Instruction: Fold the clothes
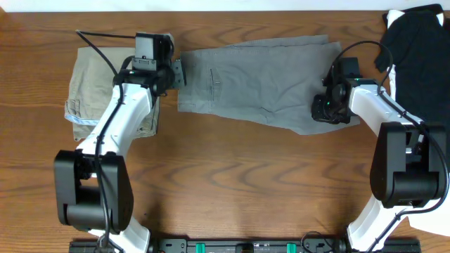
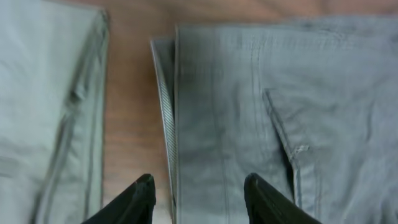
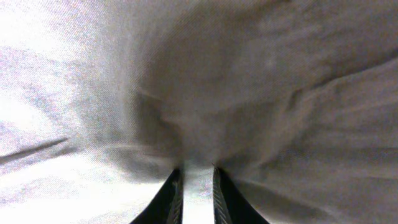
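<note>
Grey shorts (image 1: 260, 81) lie spread flat across the middle of the table. My left gripper (image 1: 176, 72) hovers at their left edge, open; in the left wrist view its fingertips straddle the shorts' hem (image 2: 171, 112), left gripper (image 2: 199, 180) holding nothing. At the shorts' right end, my right gripper (image 1: 329, 109) is pressed into the fabric. The right wrist view shows the right gripper (image 3: 198, 171) shut on a bunched fold of grey cloth (image 3: 261, 93). Folded olive-khaki shorts (image 1: 88, 84) lie at the far left under the left arm.
A black garment (image 1: 422, 49) with a white garment (image 1: 392, 15) under it sits at the back right corner. Bare wooden table (image 1: 239, 176) extends along the front. A narrow strip of wood (image 2: 134, 93) separates the khaki and grey shorts.
</note>
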Controlling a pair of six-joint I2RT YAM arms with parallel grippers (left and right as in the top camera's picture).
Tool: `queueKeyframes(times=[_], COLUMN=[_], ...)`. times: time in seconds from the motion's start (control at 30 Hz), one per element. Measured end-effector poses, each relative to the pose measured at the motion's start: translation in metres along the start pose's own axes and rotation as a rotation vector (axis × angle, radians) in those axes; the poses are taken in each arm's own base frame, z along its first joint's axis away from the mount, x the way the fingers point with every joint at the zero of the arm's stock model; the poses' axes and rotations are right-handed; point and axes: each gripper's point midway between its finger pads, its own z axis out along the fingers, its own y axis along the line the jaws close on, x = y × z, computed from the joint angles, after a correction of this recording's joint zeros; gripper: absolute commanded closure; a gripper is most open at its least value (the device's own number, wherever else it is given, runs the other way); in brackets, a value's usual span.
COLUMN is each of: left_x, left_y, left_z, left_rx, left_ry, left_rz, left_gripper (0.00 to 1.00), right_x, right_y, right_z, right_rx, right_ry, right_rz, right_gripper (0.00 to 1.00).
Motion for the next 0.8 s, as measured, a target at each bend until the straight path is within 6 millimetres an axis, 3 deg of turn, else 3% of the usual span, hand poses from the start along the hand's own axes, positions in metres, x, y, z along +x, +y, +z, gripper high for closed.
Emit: queueKeyframes(times=[0.33, 0.6, 0.8], left_x=[0.06, 0.097, 0.107], left_y=[0.012, 0.027, 0.034], left_z=[0.02, 0.051, 0.053], left_rx=[-0.029, -0.078, -0.11], left_ry=[0.241, 0.367, 0.407], left_rz=[-0.033, -0.047, -0.05], left_gripper=[0.51, 0.52, 0.6], right_x=[0.0, 0.0, 0.0], right_y=[0.0, 0.0, 0.0], right_z=[0.0, 0.0, 0.0], right_rx=[0.0, 0.0, 0.001], right_ry=[0.0, 0.0, 0.001], right_rz=[0.0, 0.0, 0.0], right_gripper=[0.83, 0.83, 0.83])
